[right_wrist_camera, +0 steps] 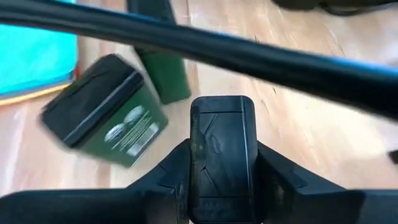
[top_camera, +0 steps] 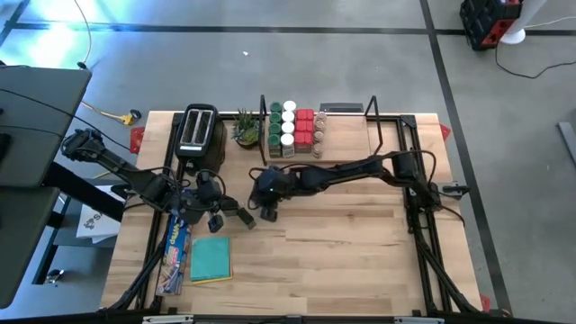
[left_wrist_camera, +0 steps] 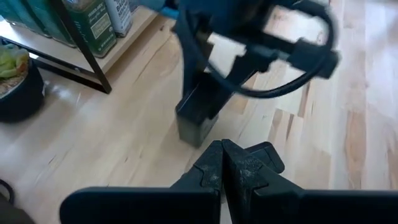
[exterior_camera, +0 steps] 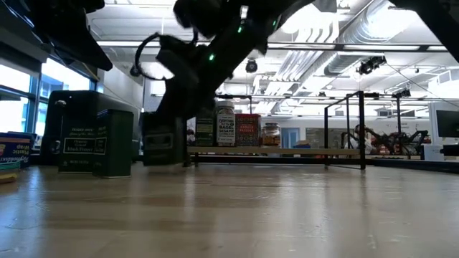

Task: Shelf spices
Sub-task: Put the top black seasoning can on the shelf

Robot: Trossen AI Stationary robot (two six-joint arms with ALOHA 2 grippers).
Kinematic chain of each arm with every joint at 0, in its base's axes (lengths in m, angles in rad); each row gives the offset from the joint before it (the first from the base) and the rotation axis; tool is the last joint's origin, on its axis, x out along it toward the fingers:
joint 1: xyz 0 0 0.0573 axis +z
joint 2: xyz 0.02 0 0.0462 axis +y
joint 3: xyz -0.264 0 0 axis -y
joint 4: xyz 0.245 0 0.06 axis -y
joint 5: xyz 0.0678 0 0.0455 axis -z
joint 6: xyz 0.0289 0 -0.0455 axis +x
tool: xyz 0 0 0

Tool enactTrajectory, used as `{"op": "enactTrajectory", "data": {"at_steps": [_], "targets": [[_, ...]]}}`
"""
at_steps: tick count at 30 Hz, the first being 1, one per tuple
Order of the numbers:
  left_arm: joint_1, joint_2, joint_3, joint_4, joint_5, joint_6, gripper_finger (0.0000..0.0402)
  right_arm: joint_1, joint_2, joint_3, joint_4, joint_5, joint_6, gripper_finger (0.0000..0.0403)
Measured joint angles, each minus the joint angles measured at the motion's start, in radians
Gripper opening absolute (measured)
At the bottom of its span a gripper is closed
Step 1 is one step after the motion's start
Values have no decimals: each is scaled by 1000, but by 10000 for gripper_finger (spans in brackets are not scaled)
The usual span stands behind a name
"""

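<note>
I see my right gripper (right_wrist_camera: pixel 221 146) clamped on one dark rectangular tin (right_wrist_camera: pixel 221 155) held just off the table (top_camera: pixel 360 243). Two more green tins (right_wrist_camera: pixel 109 127) sit loose just beyond. My left gripper (left_wrist_camera: pixel 222 168) is closed, empty. Farther back, the shelf (top_camera: pixel 346 144) holds about fourteen jars (top_camera: pixel 292 128).

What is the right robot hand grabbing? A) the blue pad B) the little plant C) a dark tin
C: the right gripper has its fingers on either side of a dark tin held just off the table.
</note>
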Motion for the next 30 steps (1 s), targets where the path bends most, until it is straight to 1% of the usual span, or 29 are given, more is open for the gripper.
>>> {"op": "enactTrajectory", "data": {"at_steps": [6,11,13,17,20,24,27,30], "targets": [[0,0,0,4,-1,0,0,35,-90,0,-167,41,-46,119],[0,0,0,4,-1,0,0,65,-145,0,-317,53,-72,118],[0,0,0,5,-2,0,0,79,-170,0,-389,93,-74,118],[0,0,0,3,-3,7,0,108,-240,-10,-542,205,-71,118],[0,0,0,5,-4,16,0,121,-343,-72,-620,249,-79,118],[0,0,0,5,-27,18,0,105,-551,-229,-650,256,-97,118],[0,0,0,6,-58,19,0,33,-715,-337,-657,268,-142,118],[0,0,0,6,-86,19,0,-111,-840,-414,-647,300,-226,118]]}}
